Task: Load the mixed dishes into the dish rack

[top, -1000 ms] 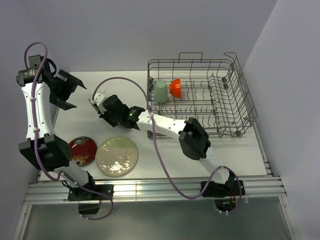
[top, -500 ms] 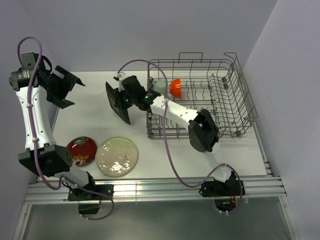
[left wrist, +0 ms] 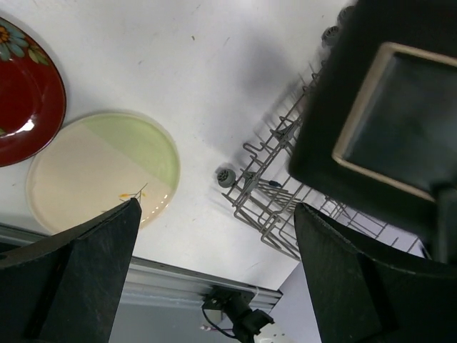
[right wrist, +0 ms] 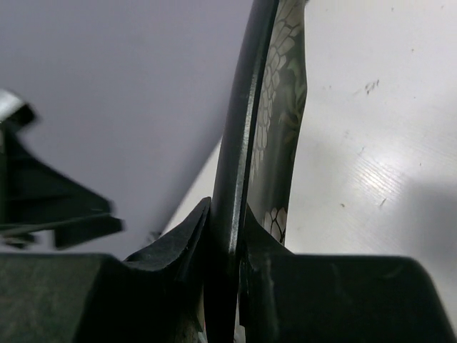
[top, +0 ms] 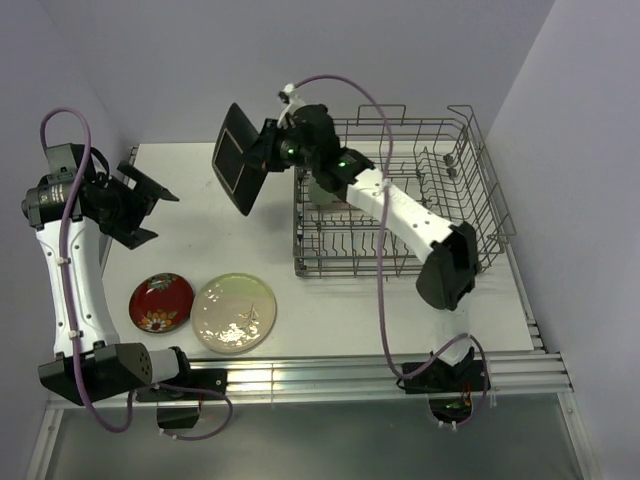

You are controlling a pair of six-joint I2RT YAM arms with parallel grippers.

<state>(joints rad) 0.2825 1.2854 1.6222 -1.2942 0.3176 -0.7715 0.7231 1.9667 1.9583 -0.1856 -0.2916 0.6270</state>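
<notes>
Now right tool (top: pixel 263 158) clamped on glossy black square plate (top: pixel 236 158); left tool (top: pixel 146 208) spread; wire rack (top: pixel 489 203) likely steel.

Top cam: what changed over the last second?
The right gripper, shut on the black square plate, swung it up and back; it now hangs on edge beside the left end of the dish rack. The left gripper, open, drifted slightly toward the near edge. The red plate, cream plate and rack stayed put.
</notes>
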